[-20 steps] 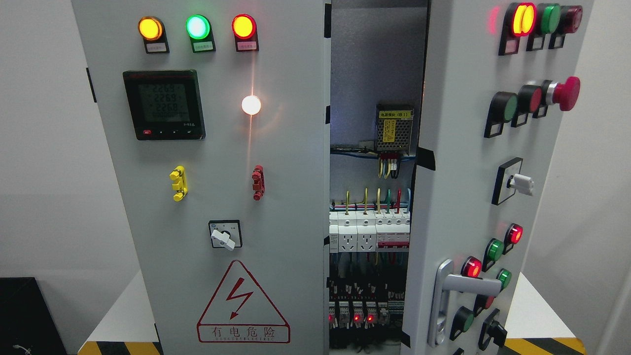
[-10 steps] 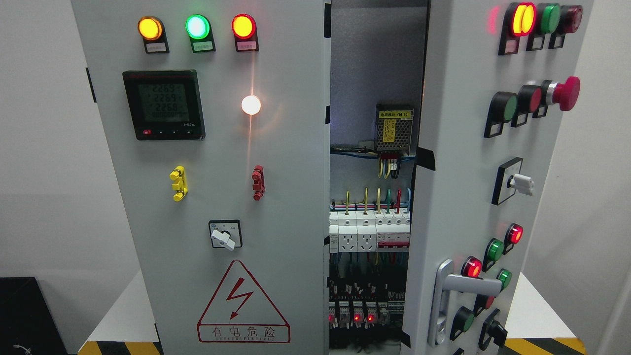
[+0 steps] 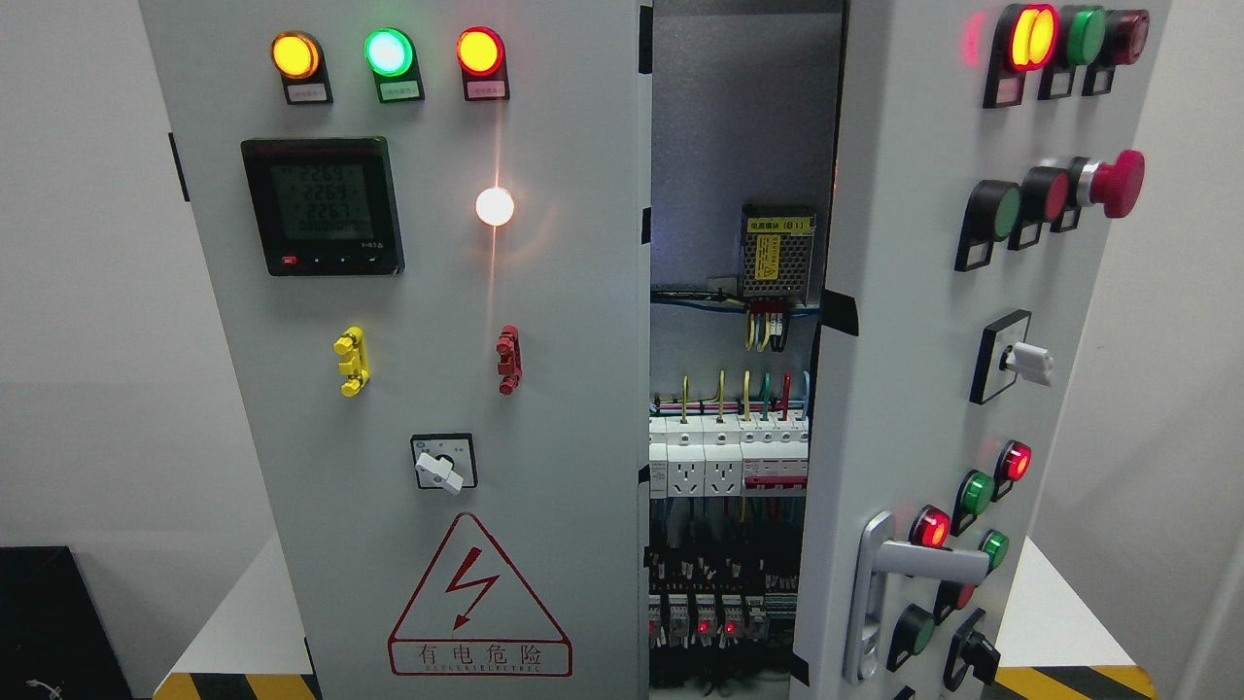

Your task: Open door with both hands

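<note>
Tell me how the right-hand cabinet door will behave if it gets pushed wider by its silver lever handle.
The right-hand door looks like rigid sheet metal, so it should swing as one piece, not flex. Its many mounted buttons probably add weight, so expect some inertia. The smooth silver handle may be slippery, and pressing its lever end might turn it rather than move the door.

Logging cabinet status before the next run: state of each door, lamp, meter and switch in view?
Right grey cabinet door: swung open, wiring exposed.
Left grey cabinet door: looks closed.
Silver lever handle: horizontal, untouched.
Amber round lamp: lit.
Green round lamp: lit.
Red round lamp: lit.
White round lamp: lit.
Black digital meter: display on.
Red mushroom stop button: state unclear.
Robot hands: not in view.
</note>
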`<action>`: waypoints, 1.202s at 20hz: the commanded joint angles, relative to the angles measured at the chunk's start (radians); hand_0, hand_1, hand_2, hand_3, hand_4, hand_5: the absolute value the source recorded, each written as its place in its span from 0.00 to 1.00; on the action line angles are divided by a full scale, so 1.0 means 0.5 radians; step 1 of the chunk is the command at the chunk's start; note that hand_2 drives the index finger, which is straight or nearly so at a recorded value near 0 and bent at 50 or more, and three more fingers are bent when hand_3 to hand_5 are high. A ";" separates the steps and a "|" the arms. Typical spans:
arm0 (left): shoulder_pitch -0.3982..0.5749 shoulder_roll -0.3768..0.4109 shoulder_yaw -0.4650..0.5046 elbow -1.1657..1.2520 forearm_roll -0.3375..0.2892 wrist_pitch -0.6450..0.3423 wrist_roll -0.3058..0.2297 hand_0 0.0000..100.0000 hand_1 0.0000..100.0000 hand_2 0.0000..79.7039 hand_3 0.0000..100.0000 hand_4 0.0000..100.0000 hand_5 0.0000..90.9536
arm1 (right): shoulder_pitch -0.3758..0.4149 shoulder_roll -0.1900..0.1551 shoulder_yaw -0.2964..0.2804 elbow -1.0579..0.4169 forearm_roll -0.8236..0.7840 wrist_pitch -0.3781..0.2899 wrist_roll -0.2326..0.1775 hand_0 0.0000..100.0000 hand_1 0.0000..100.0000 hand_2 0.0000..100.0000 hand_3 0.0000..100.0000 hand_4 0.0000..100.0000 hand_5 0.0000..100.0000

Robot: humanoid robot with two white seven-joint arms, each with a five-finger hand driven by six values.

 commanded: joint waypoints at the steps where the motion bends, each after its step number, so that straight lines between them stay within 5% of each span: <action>1: -0.288 0.149 -0.124 -0.303 0.171 0.007 -0.002 0.00 0.00 0.00 0.00 0.00 0.00 | 0.000 0.000 -0.003 -0.001 0.000 0.000 -0.001 0.19 0.00 0.00 0.00 0.00 0.00; 10: -0.736 0.339 -0.161 -0.319 0.634 0.007 -0.002 0.00 0.00 0.00 0.00 0.00 0.00 | 0.000 0.000 -0.003 -0.001 0.000 0.000 -0.001 0.19 0.00 0.00 0.00 0.00 0.00; 15: -0.975 0.501 -0.271 -0.313 0.741 0.001 -0.002 0.00 0.00 0.00 0.00 0.00 0.00 | 0.000 0.000 -0.003 -0.001 0.000 0.000 -0.001 0.19 0.00 0.00 0.00 0.00 0.00; 24: -1.613 0.597 -0.532 -0.300 1.471 0.010 -0.002 0.00 0.00 0.00 0.00 0.00 0.00 | 0.000 0.000 -0.003 -0.001 0.000 0.000 -0.001 0.19 0.00 0.00 0.00 0.00 0.00</action>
